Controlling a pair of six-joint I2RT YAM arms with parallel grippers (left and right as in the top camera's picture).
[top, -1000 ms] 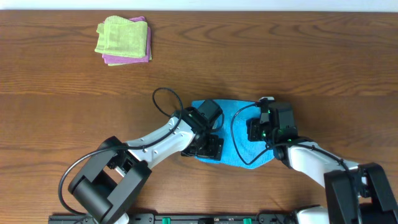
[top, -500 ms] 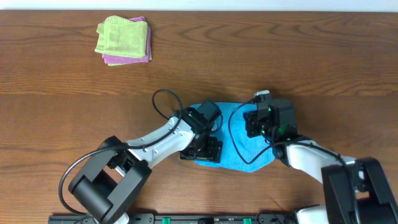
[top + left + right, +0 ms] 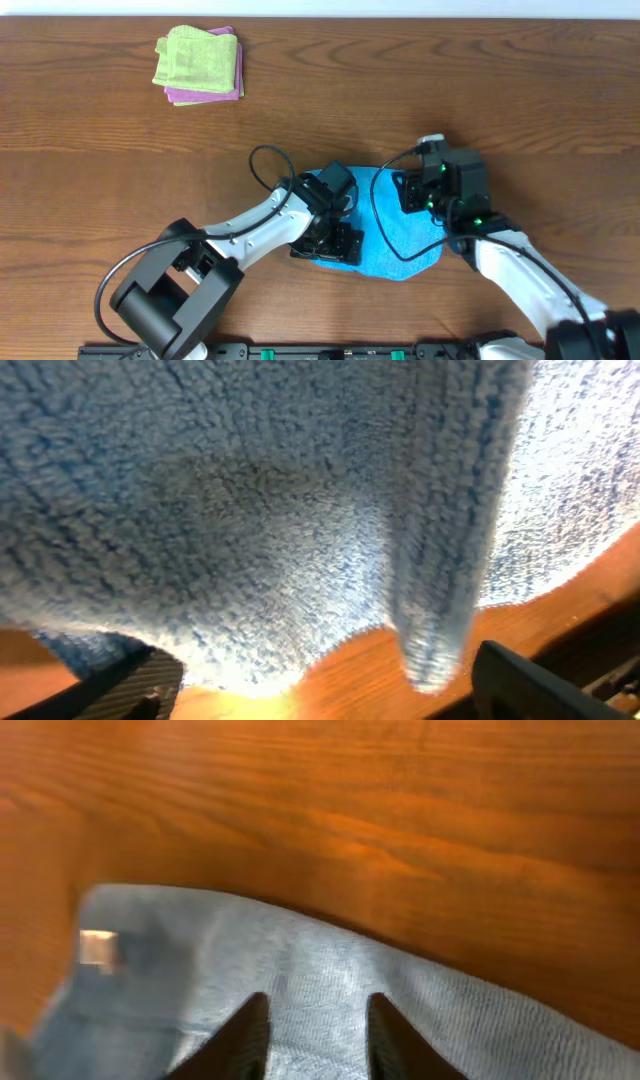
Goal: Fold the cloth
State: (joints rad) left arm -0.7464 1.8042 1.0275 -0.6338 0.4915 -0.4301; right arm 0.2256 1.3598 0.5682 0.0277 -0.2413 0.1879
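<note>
The sky-blue cloth (image 3: 400,228) lies bunched on the wooden table between both arms. My left gripper (image 3: 335,225) sits over its left part. In the left wrist view the cloth (image 3: 250,510) fills the upper frame. A fold of it hangs down between the wide-apart fingers (image 3: 130,685) without being pinched; the left gripper (image 3: 320,695) is open. My right gripper (image 3: 418,190) is at the cloth's right edge. In the right wrist view the right gripper (image 3: 312,1030) stands open well above the flat cloth (image 3: 330,980), with nothing gripped.
A light green folded cloth (image 3: 195,58) lies on a pink one (image 3: 205,97) at the far left of the table. Black cables (image 3: 262,165) loop from both wrists over the blue cloth. Bare wood (image 3: 520,100) surrounds the work area.
The right gripper has let go of the cloth, opened and risen slightly away. The left jaws have spread wider. The cloth has stayed in about the same place.
</note>
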